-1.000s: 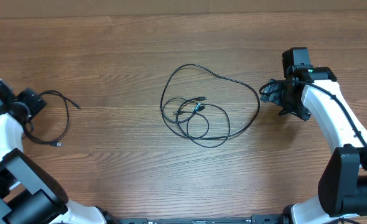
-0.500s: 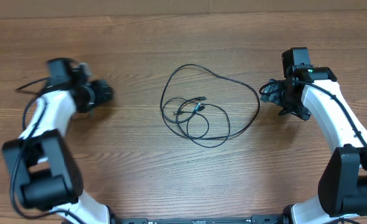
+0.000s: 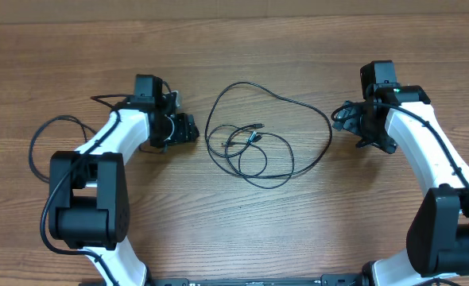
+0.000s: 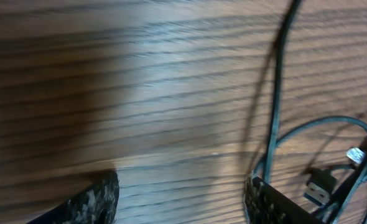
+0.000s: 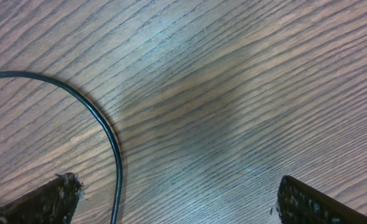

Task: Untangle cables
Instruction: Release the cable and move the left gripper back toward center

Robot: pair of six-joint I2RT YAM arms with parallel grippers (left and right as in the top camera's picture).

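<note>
- A wood-grain worktop [image 3: 234,48] fills the overhead view, with a white-and-black arm reaching in from each of the near corners.
- The cables [image 3: 249,140], thin black cords, lie in a loose tangle at the middle of the worktop, about midway between its left and right edges.
- One wide loop [image 3: 276,98] sweeps toward the far edge and curves round to the right. Smaller coils and two small plug tips [image 3: 257,126] sit inside it.
- The left gripper [image 3: 191,129] rests low, just left of the tangle. Its jaws stand apart with only bare wood between them, and one fingertip [image 4: 93,199] is well clear of the cords. A cord [image 4: 277,93] and a silver plug [image 4: 320,183] lie just beside the other.
- The right gripper [image 3: 340,117] sits at the right end of the wide loop, jaws spread wide and holding nothing. In its wrist view the cord [image 5: 109,134] curves across the wood, closer to one fingertip [image 5: 46,199] than to the other.
- Another thin black loop [image 3: 32,151] lies near the left edge. I cannot tell whether it is a cord or arm wiring.
</note>
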